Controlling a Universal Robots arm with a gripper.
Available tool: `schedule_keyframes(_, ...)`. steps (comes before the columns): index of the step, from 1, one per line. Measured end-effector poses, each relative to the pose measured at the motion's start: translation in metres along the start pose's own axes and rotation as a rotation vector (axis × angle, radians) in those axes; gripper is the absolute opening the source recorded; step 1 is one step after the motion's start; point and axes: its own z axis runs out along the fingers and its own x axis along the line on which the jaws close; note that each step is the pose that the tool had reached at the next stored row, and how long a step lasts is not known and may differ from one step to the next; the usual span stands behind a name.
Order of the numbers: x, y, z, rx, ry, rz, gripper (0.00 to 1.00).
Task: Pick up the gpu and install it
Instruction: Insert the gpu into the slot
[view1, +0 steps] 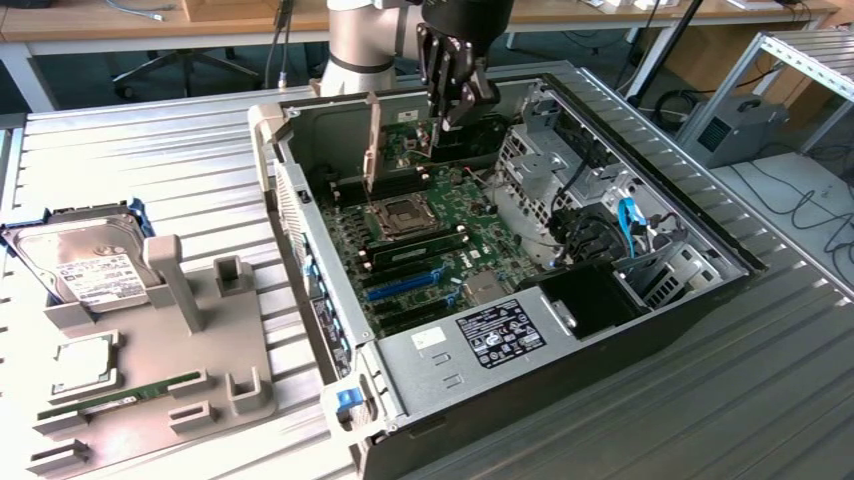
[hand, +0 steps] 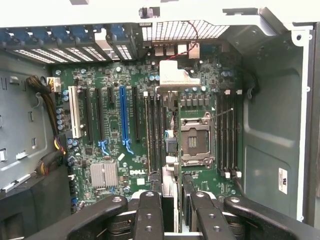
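Tool (hand: 174, 197) clamped on gpu (hand: 170, 177), card edge-on between fingers (hand: 148, 212), over motherboard (hand: 114, 150)

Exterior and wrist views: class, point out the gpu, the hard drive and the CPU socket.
gpu (hand: 176, 77), wrist view, silver end bracket.
hard drive (view1: 94, 272), exterior view, white label.
CPU socket (view1: 400, 215), exterior view, socket centre.

A lab: ribbed metal workbench (view1: 160, 150), opened computer case (view1: 587, 375), desks (view1: 134, 20) behind.
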Motion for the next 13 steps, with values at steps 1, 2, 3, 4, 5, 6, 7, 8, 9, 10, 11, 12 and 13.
schedule_keyframes(1, 0.0000, 0.0000, 0.0000, -0.0001, 0.0000, -0.002, 0.27)
schedule_keyframes(2, 0.0000, 0.0000, 0.0000, -0.0001, -0.0001, -0.004, 0.27)
schedule_keyframes(3, 0.0000, 0.0000, 0.0000, -0.0002, -0.0002, -0.006, 0.27)
schedule_keyframes(4, 0.0000, 0.0000, 0.0000, -0.0003, -0.0002, -0.007, 0.27)
schedule_keyframes(5, 0.0000, 0.0000, 0.0000, -0.0003, -0.0002, -0.009, 0.27)
schedule_keyframes(6, 0.0000, 0.0000, 0.0000, -0.0003, -0.0003, -0.011, 0.27)
schedule_keyframes(7, 0.0000, 0.0000, 0.0000, -0.0004, -0.0003, -0.012, 0.27)
schedule_keyframes(8, 0.0000, 0.0000, 0.0000, -0.0004, -0.0003, -0.014, 0.27)
schedule_keyframes(9, 0.0000, 0.0000, 0.0000, -0.0005, -0.0004, -0.015, 0.27)
schedule_keyframes(10, 0.0000, 0.0000, 0.0000, -0.0005, -0.0005, -0.017, 0.27)
schedule_keyframes(11, 0.0000, 0.0000, 0.0000, -0.0006, -0.0005, -0.018, 0.27)
schedule_keyframes(12, 0.0000, 0.0000, 0.0000, -0.0006, -0.0006, -0.020, 0.27)
schedule_keyframes(13, 0.0000, 0.0000, 0.0000, -0.0007, -0.0006, -0.021, 0.27)
